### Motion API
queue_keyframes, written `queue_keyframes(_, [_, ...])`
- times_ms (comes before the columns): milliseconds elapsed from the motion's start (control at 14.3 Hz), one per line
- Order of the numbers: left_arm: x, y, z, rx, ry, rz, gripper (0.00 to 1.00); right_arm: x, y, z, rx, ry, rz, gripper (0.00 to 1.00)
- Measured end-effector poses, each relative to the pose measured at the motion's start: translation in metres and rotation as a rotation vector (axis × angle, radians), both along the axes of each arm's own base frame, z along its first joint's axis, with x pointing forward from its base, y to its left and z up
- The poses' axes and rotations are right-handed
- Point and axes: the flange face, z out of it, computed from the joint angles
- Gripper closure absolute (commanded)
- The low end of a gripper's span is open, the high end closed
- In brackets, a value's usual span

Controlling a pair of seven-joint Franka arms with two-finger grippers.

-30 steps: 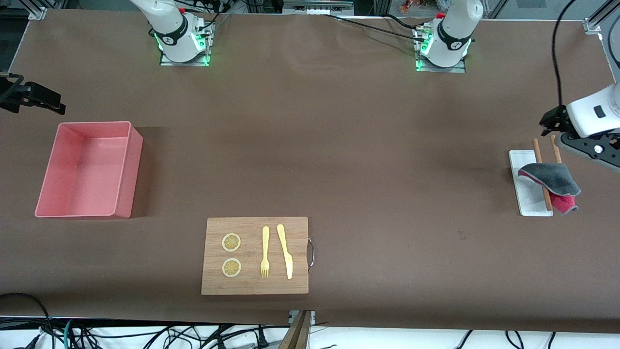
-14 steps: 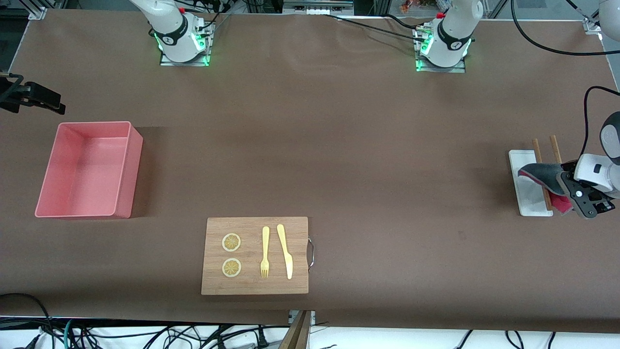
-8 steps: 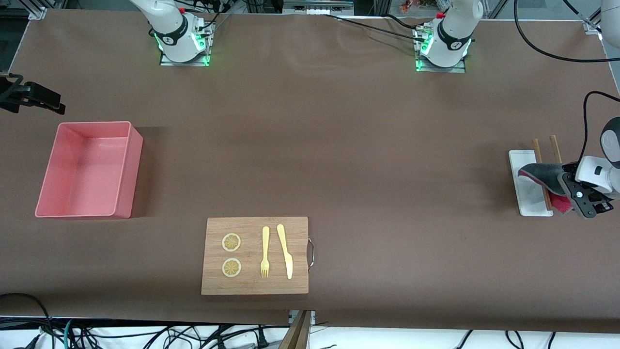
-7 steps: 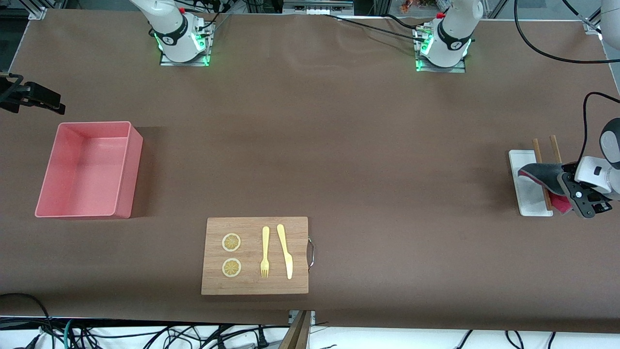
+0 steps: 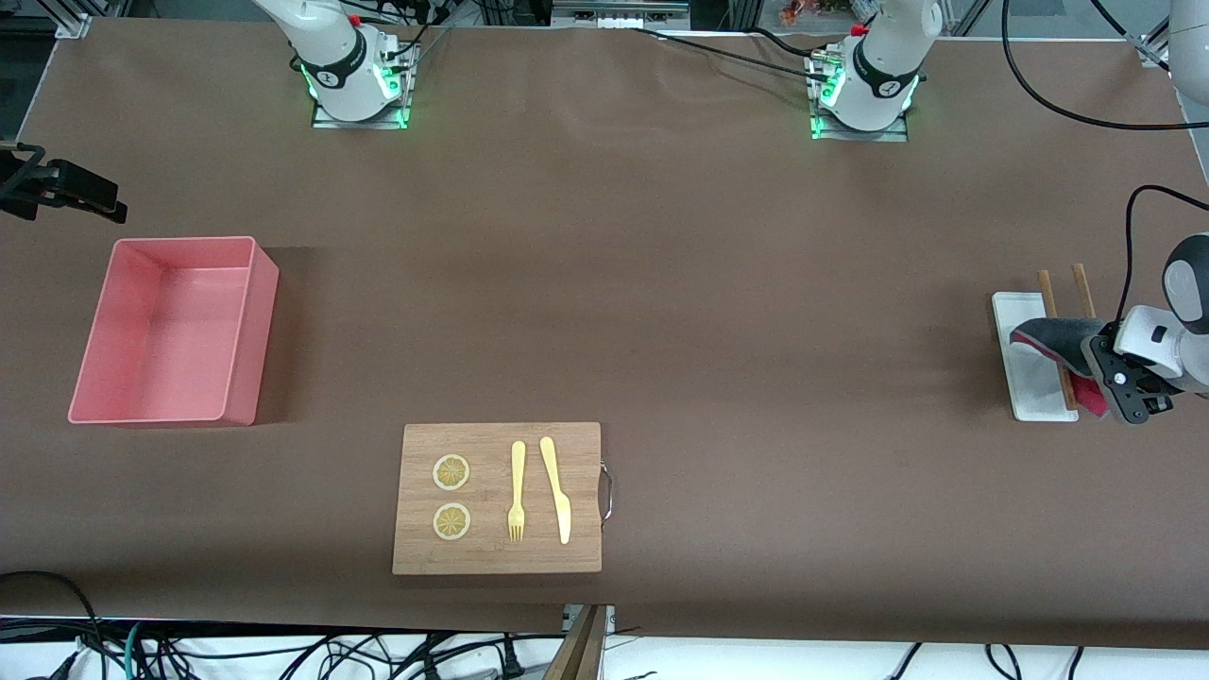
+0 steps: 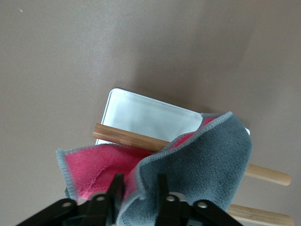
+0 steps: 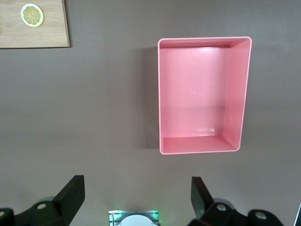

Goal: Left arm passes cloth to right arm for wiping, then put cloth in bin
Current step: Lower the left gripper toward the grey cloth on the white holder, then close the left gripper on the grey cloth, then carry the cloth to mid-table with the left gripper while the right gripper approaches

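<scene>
The cloth point(image 5: 1053, 337), dark grey over red, lies draped on two wooden sticks point(image 5: 1045, 288) and a small flat white tray point(image 5: 1025, 382) at the left arm's end of the table. My left gripper point(image 5: 1103, 370) is down at the cloth. In the left wrist view its fingers point(image 6: 139, 186) are close together on a fold of the cloth point(image 6: 202, 155), grey on one side and red on the other. The pink bin point(image 5: 247, 359) stands empty at the right arm's end. My right gripper point(image 7: 136, 195) is open and empty, high over the table beside the bin point(image 7: 239, 94), and waits.
A wooden cutting board point(image 5: 496, 557) with two lemon slices, a yellow fork and a yellow knife lies near the front camera, between the bin and the tray. My black right gripper reaches in at the table edge near the bin.
My left gripper came down from above the sticks onto the cloth and is still closing on a fold. In the last half second it has shifted slightly. The right arm has not moved.
</scene>
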Motion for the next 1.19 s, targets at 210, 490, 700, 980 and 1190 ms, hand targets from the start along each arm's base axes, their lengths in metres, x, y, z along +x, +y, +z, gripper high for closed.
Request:
queue_keyframes(210, [0.001,-0.001,0.001,-0.004,-0.003,-0.006,1.0,0.0,0.0,-0.001,0.0,0.001,0.0,0.0])
queue_keyframes(490, [0.012,-0.015,0.029,-0.003,-0.037,-0.026,1.0,0.002,0.0,-0.004,0.0,0.007,0.0,0.0])
queue_keyframes(700, [0.013,-0.042,0.085,-0.014,-0.023,-0.044,0.96,0.002,0.0,-0.005,0.0,0.008,0.0,0.0])
queue_keyframes(980, [0.01,-0.103,0.155,-0.027,0.037,0.063,0.99,0.004,0.0,-0.008,0.003,0.015,0.0,0.0])
queue_keyframes(1190, [0.007,-0.154,0.187,-0.008,0.061,0.208,1.0,0.009,0.002,-0.018,0.017,0.03,0.001,0.0])
